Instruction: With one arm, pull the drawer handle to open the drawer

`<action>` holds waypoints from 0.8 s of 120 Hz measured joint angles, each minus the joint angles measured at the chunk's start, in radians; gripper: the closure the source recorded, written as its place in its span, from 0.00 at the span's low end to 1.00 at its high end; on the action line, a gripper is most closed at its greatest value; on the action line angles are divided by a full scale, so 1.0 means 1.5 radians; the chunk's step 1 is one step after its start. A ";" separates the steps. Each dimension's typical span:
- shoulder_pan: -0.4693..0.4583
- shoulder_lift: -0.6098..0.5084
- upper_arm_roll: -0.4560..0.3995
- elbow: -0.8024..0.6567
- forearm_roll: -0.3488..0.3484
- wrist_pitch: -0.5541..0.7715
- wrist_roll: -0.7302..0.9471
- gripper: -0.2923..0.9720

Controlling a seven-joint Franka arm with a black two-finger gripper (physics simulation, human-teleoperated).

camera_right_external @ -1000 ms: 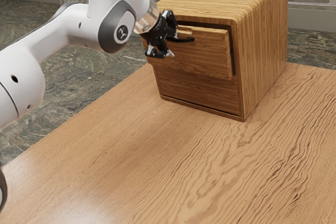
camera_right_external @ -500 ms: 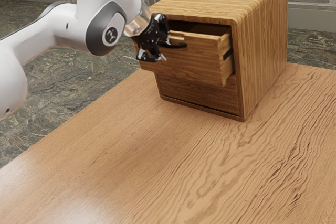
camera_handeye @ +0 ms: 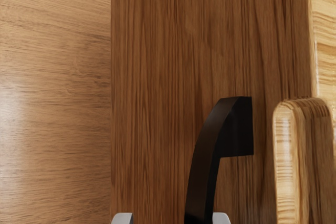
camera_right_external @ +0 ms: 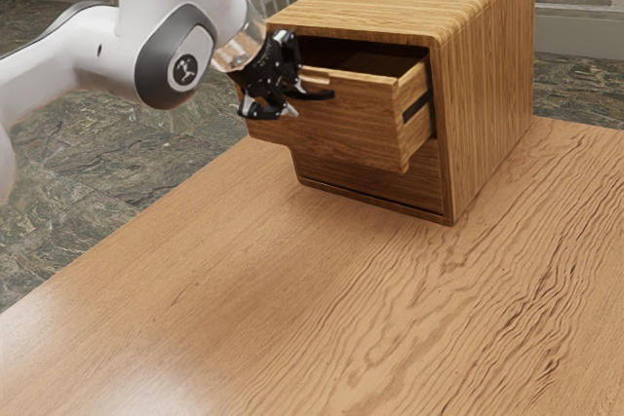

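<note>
Since a second ago, the upper drawer (camera_right_external: 341,119) has been drawn further out of the wooden cabinet (camera_right_external: 478,65), toward the exterior view's left, and the gripper (camera_right_external: 286,85) has been carried back with it. The drawer now stands partly open, with its dark interior exposed under the cabinet top. The black handle (camera_right_external: 320,95) on the drawer front is met by the gripper, which is held level with it. This is judged to let the pull run straight along the drawer's travel. Whether the gripper is clamped on the handle or merely hooked behind it cannot be told from either view.

In the wrist view the curved handle (camera_handeye: 220,145) is seen rising from just under the hand, against the drawer front (camera_handeye: 168,66). A pale rounded layered-wood edge (camera_handeye: 296,161) beside it cannot be identified with certainty.

The lower drawer (camera_right_external: 375,177) is seen flush and shut. The cabinet rests on the wooden table (camera_right_external: 341,319). The white arm (camera_right_external: 146,36) is cut off at the exterior view's left, and the drawer's depth and contents are hidden.
</note>
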 joint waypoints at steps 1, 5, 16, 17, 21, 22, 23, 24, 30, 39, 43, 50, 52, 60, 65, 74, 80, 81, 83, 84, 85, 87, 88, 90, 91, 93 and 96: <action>0.000 -0.001 0.000 -0.001 0.000 0.000 0.000 0.70; 0.000 -0.005 0.000 -0.005 0.000 0.000 -0.001 0.70; 0.000 -0.010 0.000 -0.012 0.001 0.000 -0.002 0.71; 0.000 -0.011 0.000 -0.013 0.001 0.000 -0.002 0.71; 0.001 -0.016 0.001 -0.020 0.001 0.000 -0.003 0.72; 0.001 -0.017 0.001 -0.021 0.001 0.000 -0.003 0.72; 0.001 -0.018 0.001 -0.022 0.001 0.000 -0.003 0.72; 0.001 -0.019 0.001 -0.023 0.001 0.000 -0.004 0.72; 0.001 -0.025 0.001 -0.031 0.001 0.000 -0.004 0.73; 0.001 -0.038 0.002 -0.043 0.001 0.000 -0.006 0.73; -0.002 -0.044 0.006 -0.050 0.002 0.000 -0.006 0.73; -0.001 -0.056 0.009 -0.063 0.002 0.000 -0.007 0.74; 0.000 -0.061 0.009 -0.068 0.002 0.000 -0.007 0.74; -0.001 -0.074 0.011 -0.085 0.001 0.000 -0.008 0.74; -0.001 -0.082 0.012 -0.094 0.000 0.000 -0.009 0.74; 0.001 -0.094 0.012 -0.108 -0.003 0.000 -0.010 0.74; 0.000 -0.101 0.013 -0.116 -0.005 0.001 -0.011 0.74; 0.000 -0.102 0.013 -0.118 -0.005 0.001 -0.011 0.74; 0.000 -0.105 0.013 -0.121 -0.005 0.001 -0.011 0.74; 0.001 -0.106 0.012 -0.122 -0.005 0.001 -0.011 0.74; 0.001 -0.107 0.012 -0.124 -0.005 0.001 -0.012 0.74; 0.001 -0.109 0.012 -0.126 -0.006 0.000 -0.012 0.74; 0.001 -0.110 0.012 -0.127 -0.006 0.000 -0.012 0.74; 0.001 -0.113 0.012 -0.130 -0.006 0.000 -0.012 0.74; 0.002 -0.114 0.012 -0.131 -0.006 0.000 -0.013 0.74; 0.002 -0.117 0.012 -0.134 -0.006 0.000 -0.013 0.74; 0.002 -0.120 0.012 -0.137 -0.006 0.000 -0.013 0.74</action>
